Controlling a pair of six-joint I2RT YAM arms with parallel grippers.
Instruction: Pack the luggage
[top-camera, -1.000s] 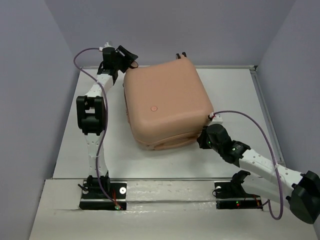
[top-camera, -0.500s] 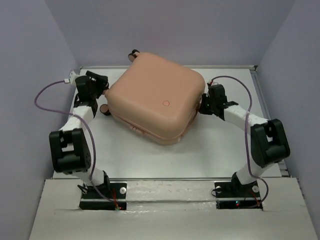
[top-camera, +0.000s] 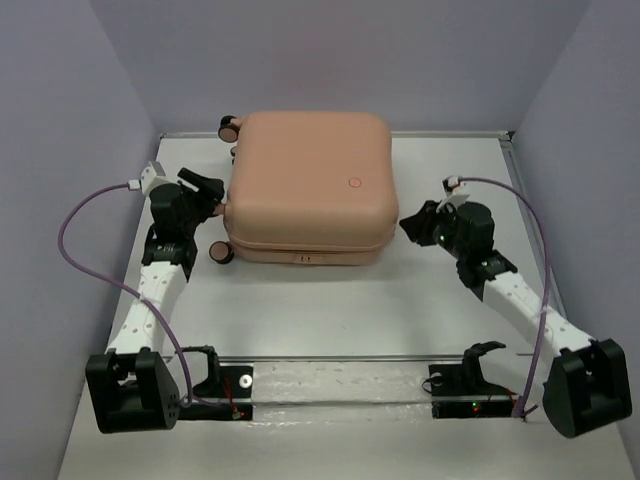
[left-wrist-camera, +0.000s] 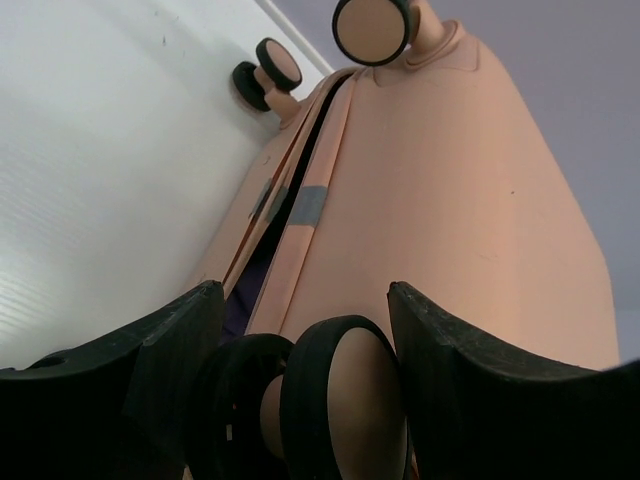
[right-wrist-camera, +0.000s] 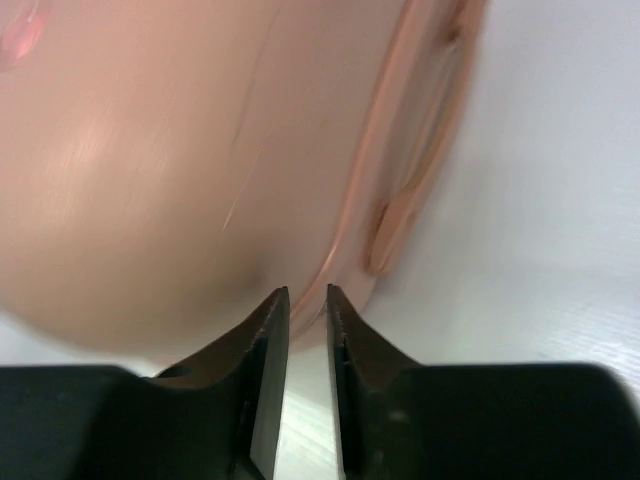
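The left gripper (left-wrist-camera: 305, 298) stands wide, its two black fingers (left-wrist-camera: 170, 360) cut off by the bottom of the wrist view. A double caster wheel (left-wrist-camera: 345, 400) sits between them. Whether either pad touches the wheel is hard to tell, since the fingers overlap it in the picture.

Past it runs the wheeled left side of the luggage (top-camera: 310, 170), with a dark seam (left-wrist-camera: 300, 165) between the shells and two far wheels (left-wrist-camera: 372, 28) partly cropped at the top.

The right gripper (right-wrist-camera: 306, 292) is barely ajar, a thin slit between its tips with nothing in it. It is just off the suitcase's right side, which is blurred there. A long handle-like loop (right-wrist-camera: 420, 170) shows faintly.

The luggage lies flat and shut near the back edge of the table (top-camera: 330, 310), about midway along it.
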